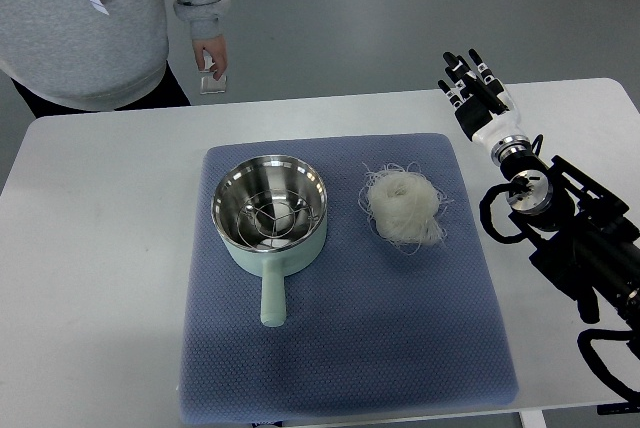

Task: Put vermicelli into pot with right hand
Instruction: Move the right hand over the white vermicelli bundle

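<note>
A pale white nest of vermicelli [405, 205] lies on the blue mat [340, 348], right of centre. A mint-green pot [270, 210] with a steel inside and a wire rack stands to its left, handle pointing toward the near edge. My right hand [470, 81] is raised over the far right of the table, fingers spread and holding nothing, well up and right of the vermicelli. Its arm [570, 228] comes in from the right edge. The left arm is out of view.
The white table [90, 248] bears the mat. A person in a grey sweatshirt [80, 18] stands at the far left edge, a hand [212, 58] hanging empty just beyond the table.
</note>
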Robot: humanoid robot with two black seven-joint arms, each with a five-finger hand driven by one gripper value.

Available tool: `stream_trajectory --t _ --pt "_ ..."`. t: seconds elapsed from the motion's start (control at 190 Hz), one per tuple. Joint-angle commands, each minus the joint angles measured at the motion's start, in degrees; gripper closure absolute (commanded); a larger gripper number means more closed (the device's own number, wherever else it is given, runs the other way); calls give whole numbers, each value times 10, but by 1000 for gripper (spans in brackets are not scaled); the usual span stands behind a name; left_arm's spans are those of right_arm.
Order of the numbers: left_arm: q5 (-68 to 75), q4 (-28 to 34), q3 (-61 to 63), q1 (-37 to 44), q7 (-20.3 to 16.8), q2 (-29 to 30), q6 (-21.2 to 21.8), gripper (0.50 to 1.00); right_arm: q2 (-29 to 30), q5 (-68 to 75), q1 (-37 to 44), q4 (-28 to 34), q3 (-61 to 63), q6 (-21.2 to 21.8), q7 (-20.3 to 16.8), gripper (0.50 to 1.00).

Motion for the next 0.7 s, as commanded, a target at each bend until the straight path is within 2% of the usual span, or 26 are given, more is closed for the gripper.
stream_trajectory --t 0.0,0.226,0.394,0.589,0.694 --pt "0 0 0 0 1 0 -1 500 0 0 0 0 0 -1 0 517" --pt "0 0 0 0 1 0 0 500 -1 -24 5 1 -14 -1 0 517" --pt "0 0 0 0 0 0 -1 500 -13 -136 29 27 -69 1 -5 517" --pt "0 0 0 0 0 0 -4 500 -80 -407 123 46 -275 6 -7 517" --pt "0 -1 0 1 0 0 -5 500 -126 -506 217 54 -424 52 -6 517"
